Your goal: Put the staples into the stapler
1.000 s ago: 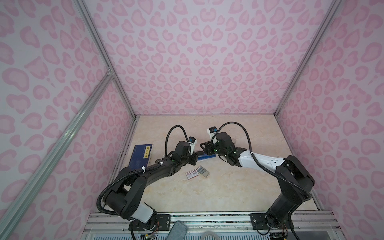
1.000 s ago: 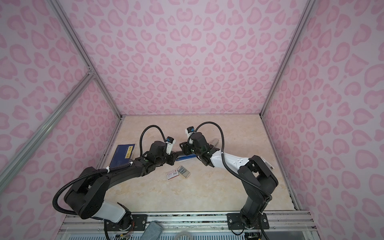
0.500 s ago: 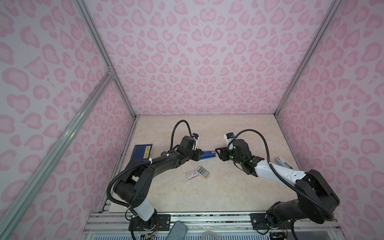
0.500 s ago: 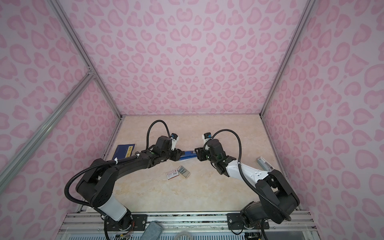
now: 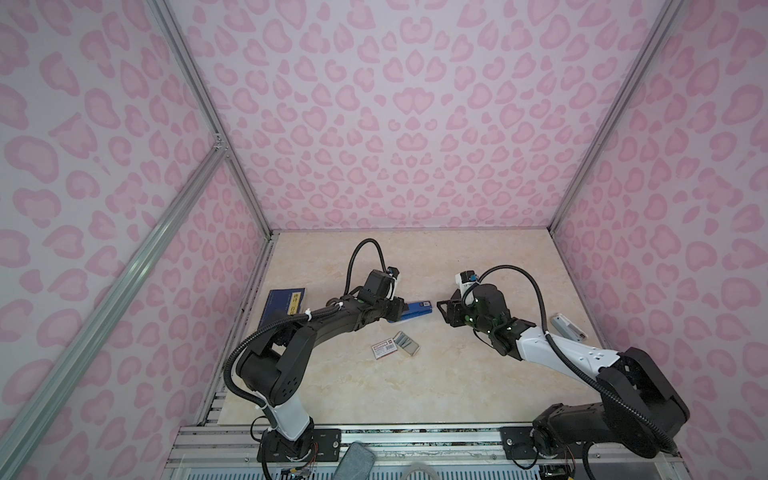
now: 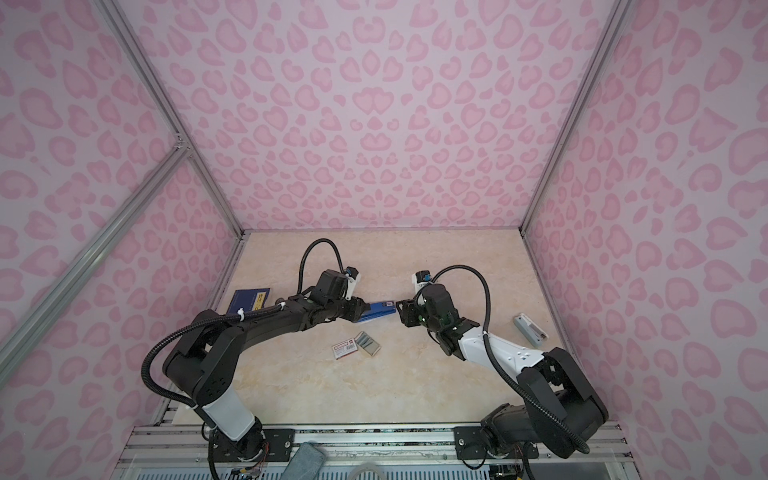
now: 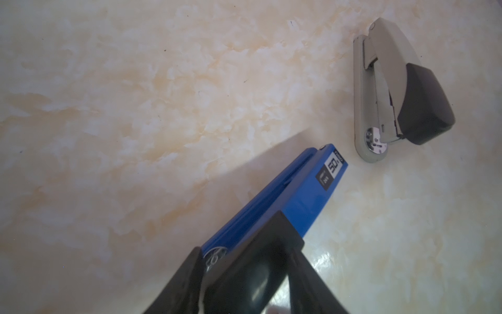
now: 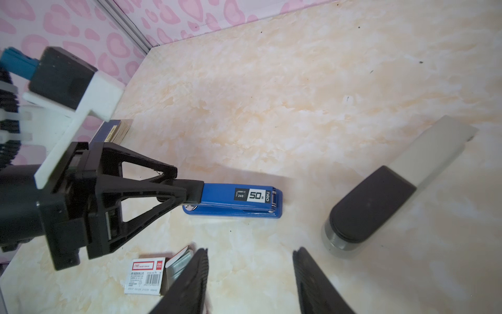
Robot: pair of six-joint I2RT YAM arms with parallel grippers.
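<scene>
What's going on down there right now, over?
Left claw around blue stapler, front end, grip unclear. Right claw open, empty. Staples sit beside their white box, untouched. Nothing covers them.

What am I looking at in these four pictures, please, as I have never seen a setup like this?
Two robot arms with two-fingered grippers work on a marbled table. Two pictures look down from above; the others come from a camera on each arm's wrist. On the table lie a blue stapler, a grey stapler, a small white box with grey staples beside it, and a dark blue booklet. The left gripper sits at the blue stapler's front end; whether it grips is unclear. The right gripper is open and empty.
</scene>
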